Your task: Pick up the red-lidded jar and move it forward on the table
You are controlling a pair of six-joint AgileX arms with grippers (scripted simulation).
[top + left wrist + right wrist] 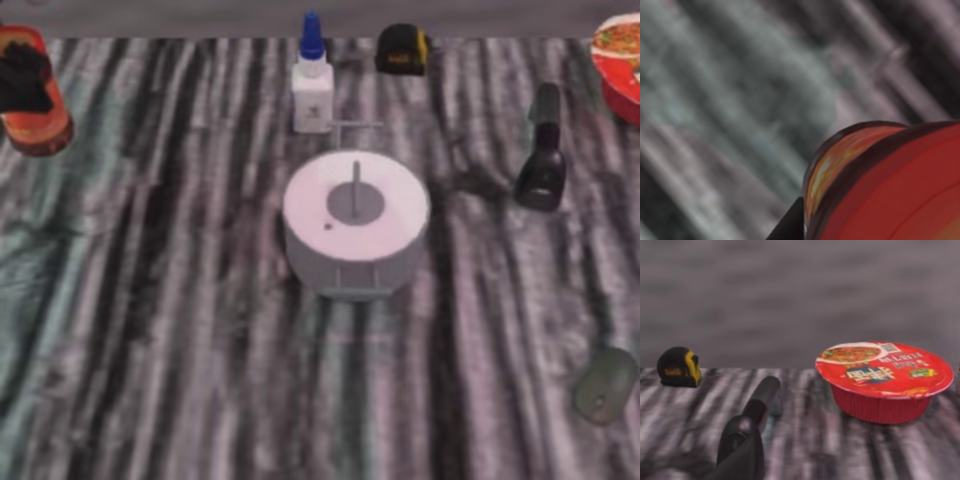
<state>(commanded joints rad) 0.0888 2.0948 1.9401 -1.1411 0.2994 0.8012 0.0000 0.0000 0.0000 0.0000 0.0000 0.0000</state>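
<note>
Left gripper (22, 78) fingers apparently clamp the red-lidded jar (40, 120), far-left.

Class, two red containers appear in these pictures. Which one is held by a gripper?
The red-lidded jar at the table's far left, gripped by the left gripper. The wide red noodle bowl sits untouched at the far right.

Surface (200, 380): lidded pot centre, glue bottle (312, 85) just behind it, tape measure (402, 50) far edge, scanner (541, 150) right, noodle bowl (620, 60) far-right corner, mouse (605, 385) near-right, jar (35, 95) far-left.
</note>
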